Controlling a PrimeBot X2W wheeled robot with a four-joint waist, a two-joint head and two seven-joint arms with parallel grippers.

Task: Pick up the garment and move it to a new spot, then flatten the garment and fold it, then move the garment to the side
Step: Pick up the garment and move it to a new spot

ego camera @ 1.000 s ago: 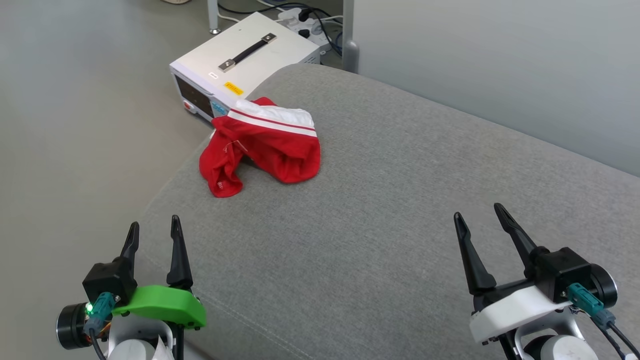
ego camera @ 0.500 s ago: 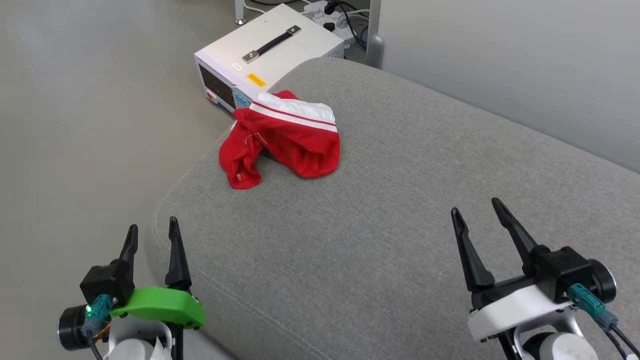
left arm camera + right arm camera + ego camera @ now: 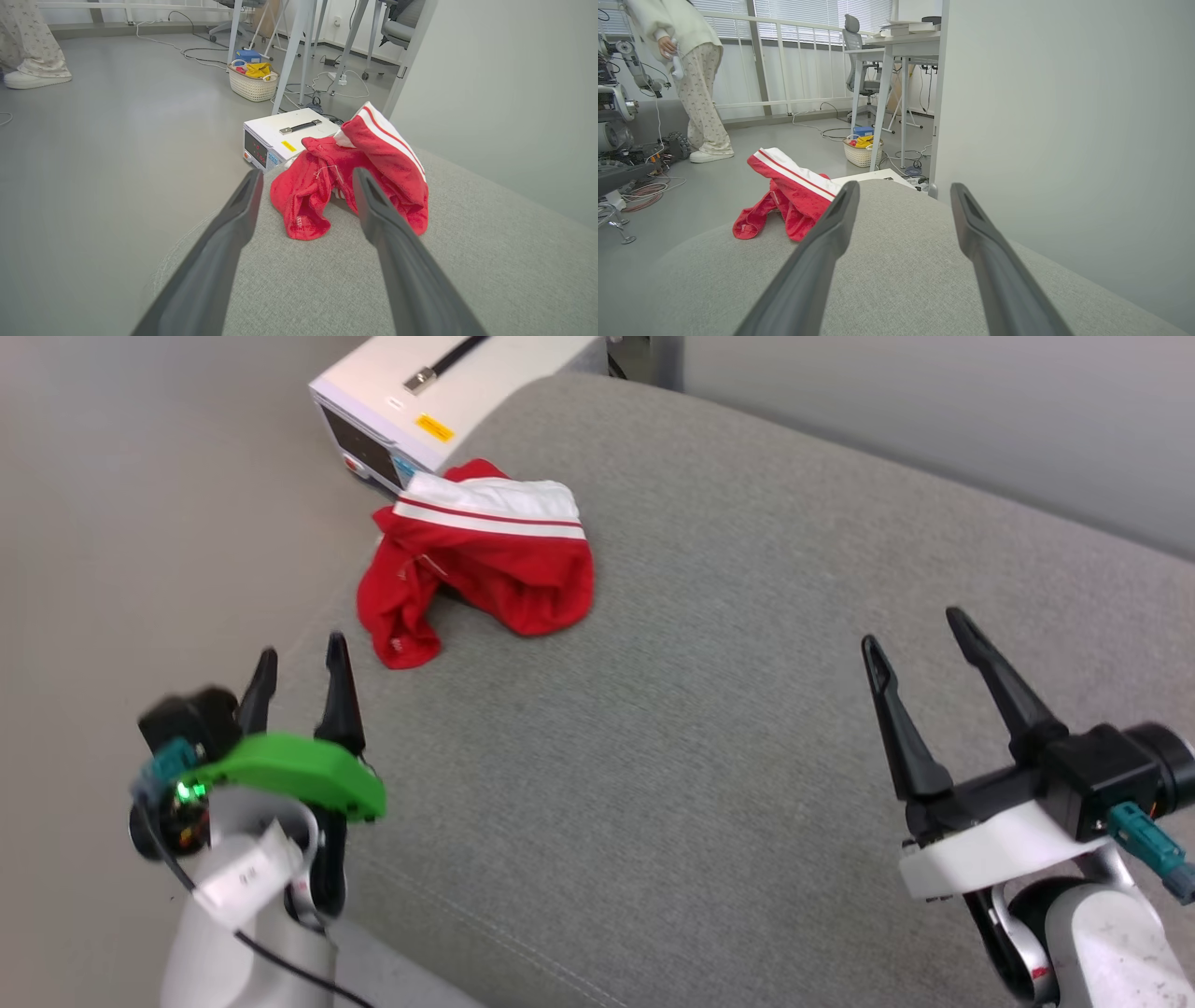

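Note:
The garment (image 3: 485,560) lies crumpled near the far left edge of the grey cushion (image 3: 728,737), red with a white, red-striped band on top. It also shows in the left wrist view as a red heap (image 3: 355,182) just beyond my fingers, and in the right wrist view to the left (image 3: 789,196). My left gripper (image 3: 301,658) stands open a short way in front of it, nothing between its fingers. My right gripper (image 3: 920,630) is open over the cushion's right part, far from the garment.
A white instrument box (image 3: 420,420) with a black handle sits on the floor just behind the cushion's left edge. A grey partition wall (image 3: 1064,116) runs behind the cushion. A person (image 3: 696,70) stands on the floor beyond, near a basket (image 3: 252,84) and desk legs.
The head camera has shifted, so the whole picture moved. Both grippers stand higher in the view and nearer the garment, still open. The garment lies the same way.

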